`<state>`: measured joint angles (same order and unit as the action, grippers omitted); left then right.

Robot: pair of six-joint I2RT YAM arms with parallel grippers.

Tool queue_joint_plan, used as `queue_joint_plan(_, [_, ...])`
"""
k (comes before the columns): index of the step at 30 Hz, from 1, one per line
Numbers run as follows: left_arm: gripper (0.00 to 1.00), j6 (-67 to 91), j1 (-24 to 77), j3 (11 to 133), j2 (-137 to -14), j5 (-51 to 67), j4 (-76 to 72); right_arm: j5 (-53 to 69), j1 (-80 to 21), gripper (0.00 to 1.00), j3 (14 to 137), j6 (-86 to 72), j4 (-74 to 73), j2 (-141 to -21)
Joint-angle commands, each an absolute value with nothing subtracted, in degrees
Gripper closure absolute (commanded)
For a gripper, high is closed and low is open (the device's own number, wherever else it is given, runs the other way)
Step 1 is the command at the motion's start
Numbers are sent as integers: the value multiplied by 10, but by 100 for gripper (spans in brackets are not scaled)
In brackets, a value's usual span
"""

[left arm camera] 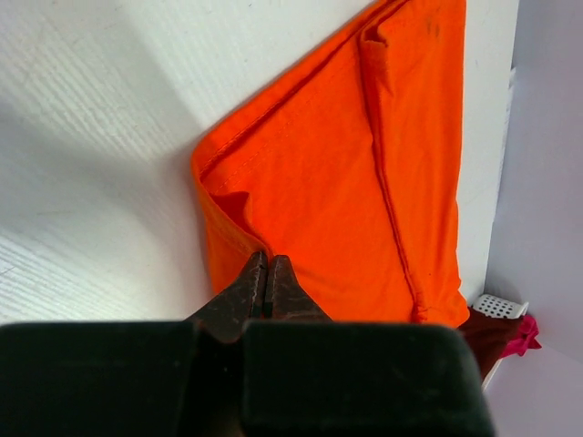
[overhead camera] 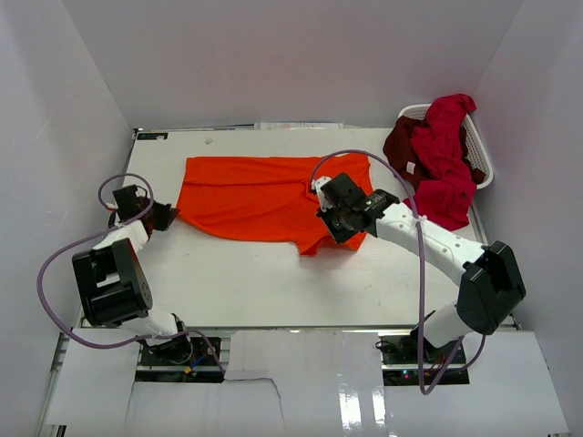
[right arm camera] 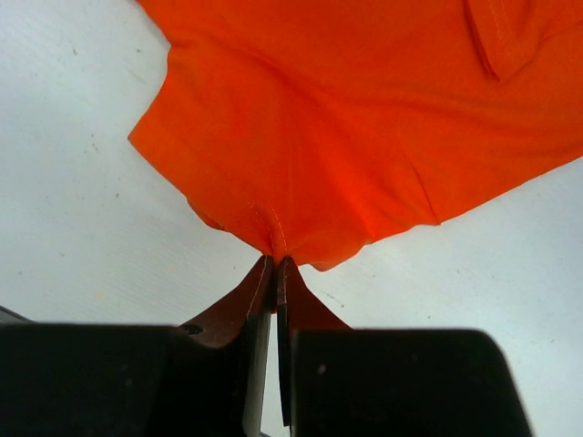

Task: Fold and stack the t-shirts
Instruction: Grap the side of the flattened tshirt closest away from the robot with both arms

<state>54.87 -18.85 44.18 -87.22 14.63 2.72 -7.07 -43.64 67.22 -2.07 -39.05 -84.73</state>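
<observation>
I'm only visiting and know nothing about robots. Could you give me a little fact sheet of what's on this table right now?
table: white, one shirt lying on it
orange shirt: spread out across the far half of the table
left gripper: shut, pinching the orange shirt's left corner
right gripper: shut, pinching the orange shirt's near edge on the right
basket: white, at the far right corner
red shirt: heaped in the basket, spilling over its rim
maroon shirt: bunched beside the red shirt

R gripper pinches orange shirt edge, prob. sleeve, above table.
</observation>
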Motion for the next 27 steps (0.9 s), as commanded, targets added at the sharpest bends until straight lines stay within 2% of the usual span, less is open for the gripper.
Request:
queue_joint_plan(1, [100, 555, -185, 468, -879, 149, 33, -64, -421, 92, 713, -3, -403, -871])
queue_joint_plan(16, [100, 560, -179, 502, -911, 169, 35, -61, -343, 92, 832, 34, -416, -925])
queue_joint_plan(27, [100, 559, -179, 516, -918, 168, 41, -68, -326, 92, 954, 51, -449, -976])
